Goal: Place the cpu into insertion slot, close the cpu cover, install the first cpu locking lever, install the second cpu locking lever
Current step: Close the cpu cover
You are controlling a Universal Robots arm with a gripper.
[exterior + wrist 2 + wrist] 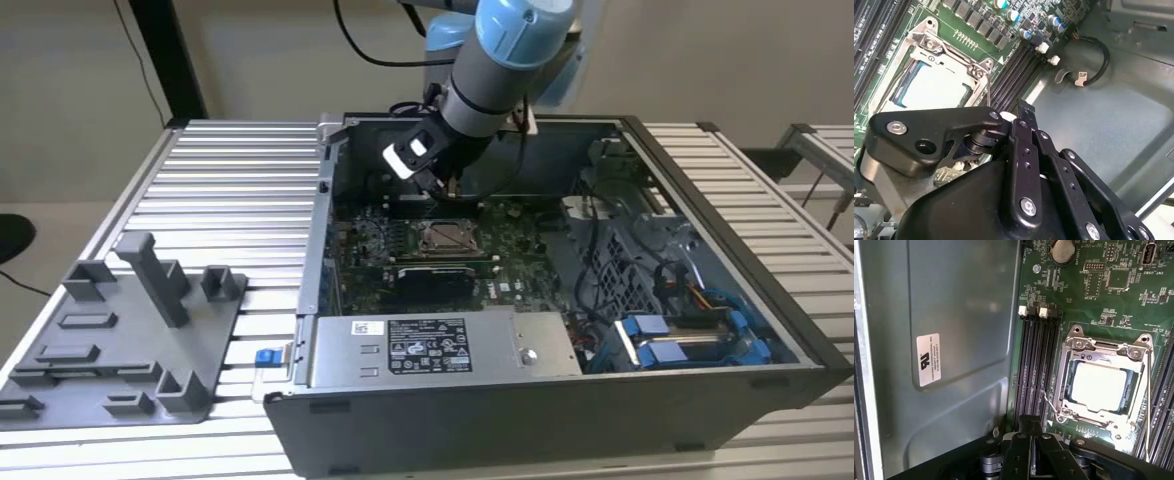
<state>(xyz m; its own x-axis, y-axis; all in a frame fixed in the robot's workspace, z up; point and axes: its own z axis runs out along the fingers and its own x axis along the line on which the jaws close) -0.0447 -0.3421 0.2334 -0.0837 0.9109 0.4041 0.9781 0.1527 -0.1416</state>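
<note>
In the exterior view a computer case [561, 400] lies open on the slatted table [227, 180], toward the exterior view's right edge. The arm reaches down into it, so the hand [445, 186] hangs just above the far side of the socket [447, 237] on the green board. A grey parts tray [80, 350] sits at the table's near corner on the exterior view's left. Inside the case a boxy power supply [441, 345], loose cables [601, 290] and blue drive brackets [667, 345] crowd the near and right-hand sides, well apart from the socket. In the second wrist view the chip [936, 90] lies seated in the socket, its pale top showing through the window of the cover [961, 62], which lies flat over it. A thin wire lever [988, 92] runs along the cover's edge next to the memory slots [1014, 70], and the hand's tip is just beside it. The fingers [1021, 130] look pressed together with nothing between them. In the first wrist view that lever seems to stand a little off the cover, its hooked end free, between cover and memory slots. I judge placing and covering done and the first lever in hand. Latching it calls for pushing the wire down and under its catch with little room, since the memory slots lie close alongside and the case wall [964, 305] rises just beyond them.
</note>
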